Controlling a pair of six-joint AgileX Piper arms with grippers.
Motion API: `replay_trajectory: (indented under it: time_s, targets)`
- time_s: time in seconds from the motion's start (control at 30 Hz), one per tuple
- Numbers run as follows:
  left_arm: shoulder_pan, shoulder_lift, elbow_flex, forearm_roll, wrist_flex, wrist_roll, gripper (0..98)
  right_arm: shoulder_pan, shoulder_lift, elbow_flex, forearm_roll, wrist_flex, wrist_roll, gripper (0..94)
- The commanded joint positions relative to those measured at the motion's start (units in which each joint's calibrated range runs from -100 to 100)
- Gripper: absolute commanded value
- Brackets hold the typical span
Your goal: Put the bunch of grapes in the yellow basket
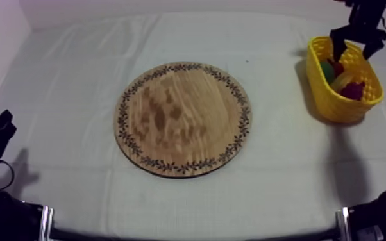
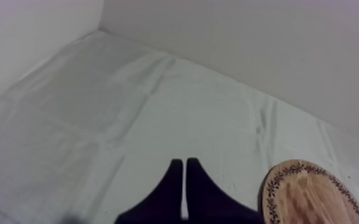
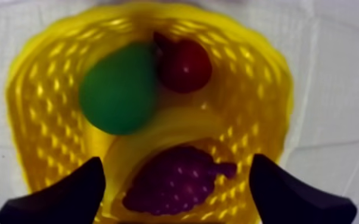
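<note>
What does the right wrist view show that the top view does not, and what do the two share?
The right wrist view adds the inside of the yellow basket: the bunch of grapes lying loose on its floor, a pear and a small red fruit side by side, the right gripper open above, holding nothing. The top view adds the bare wooden board mid-table and the left gripper low at its side. Both show the basket with fruit in it, the right gripper over it.
</note>
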Motion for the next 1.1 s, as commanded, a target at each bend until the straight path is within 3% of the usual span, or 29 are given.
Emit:
replay_trajectory:
  time_s: [0.0, 0.2, 0.37, 0.7, 1.07]
  targets:
    - [0.02, 0.01, -0.04, -0.02, -0.02, -0.02, 0.0, 0.13, -1.60, -0.42, -0.66, -0.17, 0.35, 78.7]
    - [0.02, 0.01, -0.04, -0.02, -0.02, -0.02, 0.0, 0.03, -9.46, 1.32, -1.89, -3.26, 0.93, 62.2]
    - [0.02, 0.01, -0.04, -0.02, -0.02, -0.02, 0.0, -0.15, -19.01, 8.89, -3.33, -11.11, 0.00, 50.3]
    - [0.02, 0.01, -0.04, -0.02, -0.02, -0.02, 0.0, -2.15, -41.43, 36.63, -3.94, -33.00, -3.08, 39.3]
    - [0.02, 0.01, -0.04, -0.02, -0.02, -0.02, 0.0, -5.17, -62.72, 61.72, -5.35, -42.70, -3.63, 22.3]
